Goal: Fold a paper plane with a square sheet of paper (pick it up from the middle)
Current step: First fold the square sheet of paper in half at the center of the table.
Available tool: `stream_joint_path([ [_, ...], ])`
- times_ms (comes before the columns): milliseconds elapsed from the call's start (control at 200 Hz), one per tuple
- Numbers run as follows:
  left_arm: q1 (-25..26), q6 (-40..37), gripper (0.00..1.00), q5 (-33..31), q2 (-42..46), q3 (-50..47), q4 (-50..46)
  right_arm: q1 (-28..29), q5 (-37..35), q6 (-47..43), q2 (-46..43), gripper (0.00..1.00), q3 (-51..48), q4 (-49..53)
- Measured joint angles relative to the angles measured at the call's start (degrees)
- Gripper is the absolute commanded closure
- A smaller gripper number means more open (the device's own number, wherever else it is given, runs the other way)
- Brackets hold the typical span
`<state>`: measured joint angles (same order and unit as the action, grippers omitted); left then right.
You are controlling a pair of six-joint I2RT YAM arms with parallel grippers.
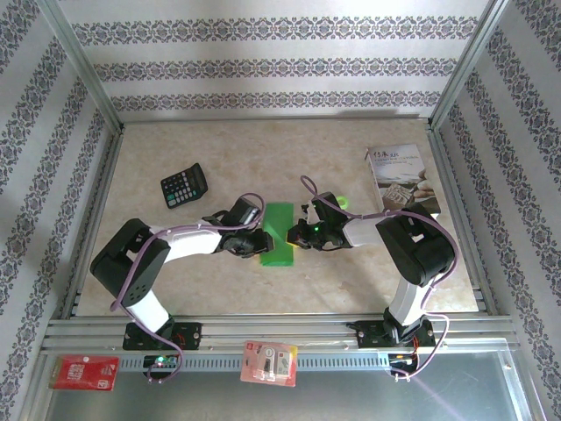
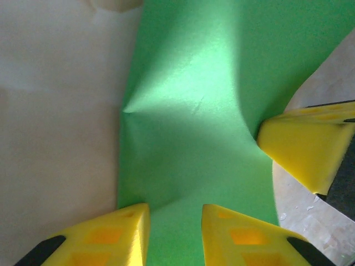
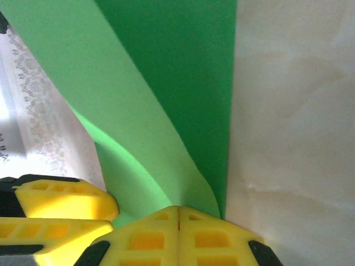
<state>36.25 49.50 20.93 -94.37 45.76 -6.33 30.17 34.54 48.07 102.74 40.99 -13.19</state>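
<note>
The square sheet of paper (image 1: 279, 230) lies mid-table as a narrow bright green folded strip; a paper plane is out of view. My left gripper (image 1: 260, 242) sits at its left edge and my right gripper (image 1: 292, 234) at its right edge. In the left wrist view the left gripper (image 2: 175, 208) is open, its tips spread over the buckled green sheet (image 2: 194, 111), and a right finger (image 2: 302, 147) touches the paper's far edge. In the right wrist view the right gripper (image 3: 178, 208) is shut on a raised, curling flap of the sheet (image 3: 138, 127).
A black calculator (image 1: 184, 186) lies at the back left. A white printed booklet (image 1: 401, 178) lies at the back right, with a small green disc (image 1: 342, 203) beside the right arm. Two red packets (image 1: 84, 372) (image 1: 270, 363) rest on the front rail.
</note>
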Motion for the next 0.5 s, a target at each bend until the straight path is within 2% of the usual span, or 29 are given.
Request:
stream_joint_path([
  [195, 0.20, 0.04, 0.69, 1.62, 3.54, -0.48, 0.42, 0.00, 0.02, 0.00, 0.04, 1.00, 0.04, 0.02],
  [500, 0.50, 0.07, 0.69, 2.78, 1.20, -1.81, 0.37, -0.02, 0.02, -0.04, 0.07, 1.00, 0.13, 0.24],
])
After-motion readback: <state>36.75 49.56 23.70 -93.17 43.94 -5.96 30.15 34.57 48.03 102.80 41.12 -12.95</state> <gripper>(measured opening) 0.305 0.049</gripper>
